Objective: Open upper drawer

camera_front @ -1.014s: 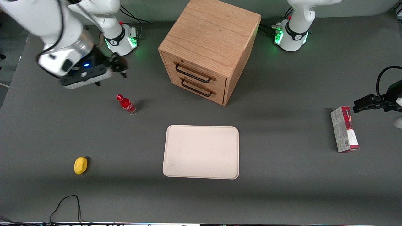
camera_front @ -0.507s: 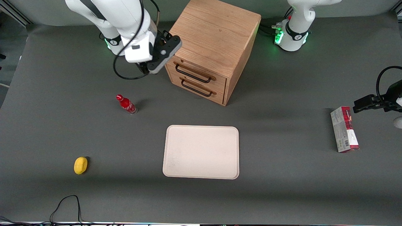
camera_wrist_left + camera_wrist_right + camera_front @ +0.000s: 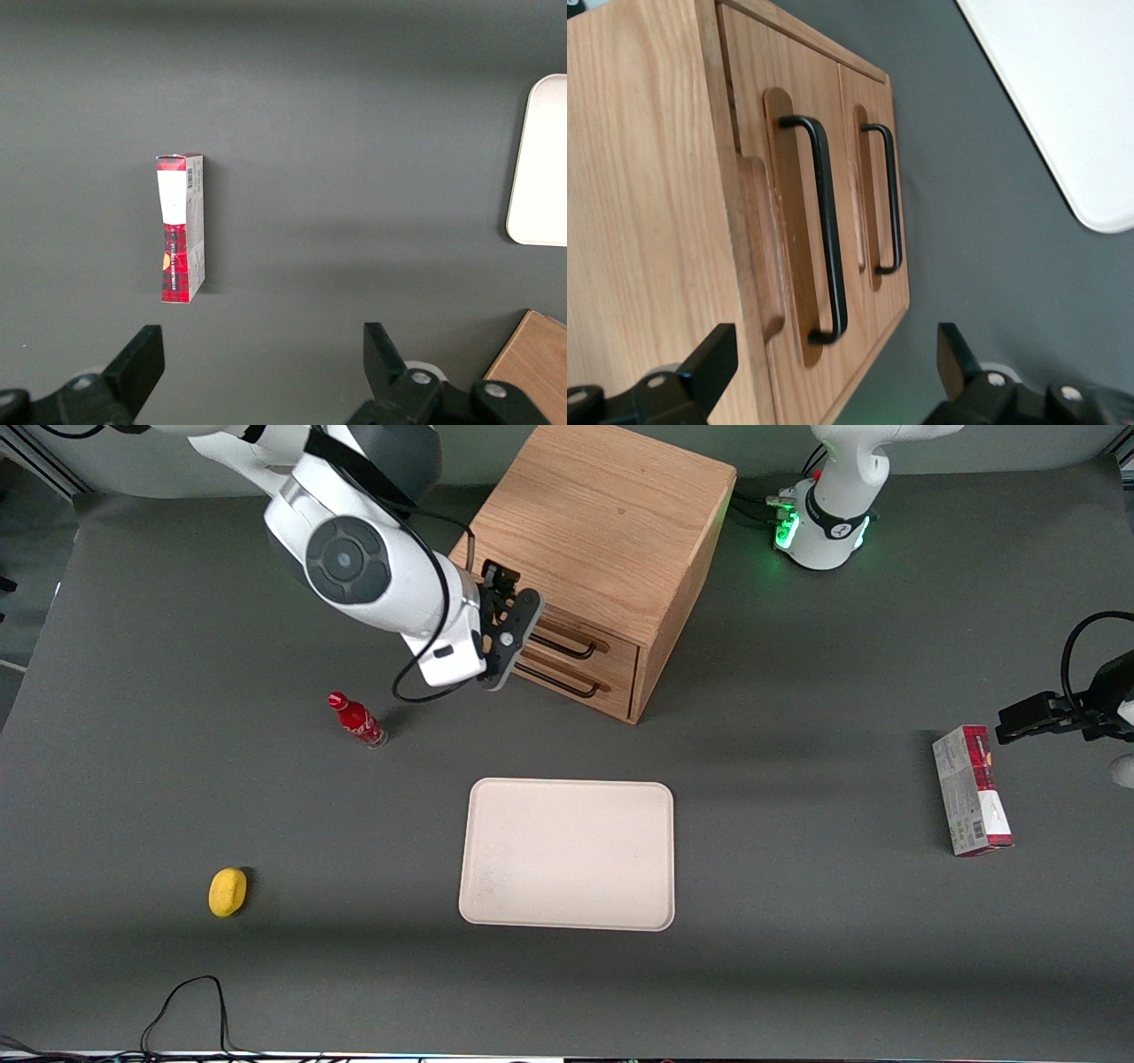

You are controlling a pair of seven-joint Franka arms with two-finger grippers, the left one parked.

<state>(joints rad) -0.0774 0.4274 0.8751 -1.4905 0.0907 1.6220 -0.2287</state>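
Observation:
The wooden cabinet [image 3: 602, 522] stands at the back of the table with both drawers shut. The upper drawer [image 3: 617, 649] has a thin black handle [image 3: 567, 649]; the lower drawer [image 3: 611, 691] sits under it. My right gripper [image 3: 514, 602] is open and empty, right in front of the drawer fronts at the end nearer the working arm. In the right wrist view the gripper [image 3: 833, 354] has its fingers [image 3: 713, 363] spread wide. They stand to either side of the end of the upper handle [image 3: 826, 230], a short way off it. The lower handle [image 3: 888, 199] lies beside it.
A red bottle [image 3: 357, 720] stands nearer the front camera than the gripper. A white tray [image 3: 567, 855] lies mid-table. A yellow object [image 3: 228, 891] lies toward the working arm's end. A red-and-white box [image 3: 971, 790] lies toward the parked arm's end.
My right arm has swung in from the working arm's end of the table, and the gripper has come down in front of the drawers. The drawers stay shut.

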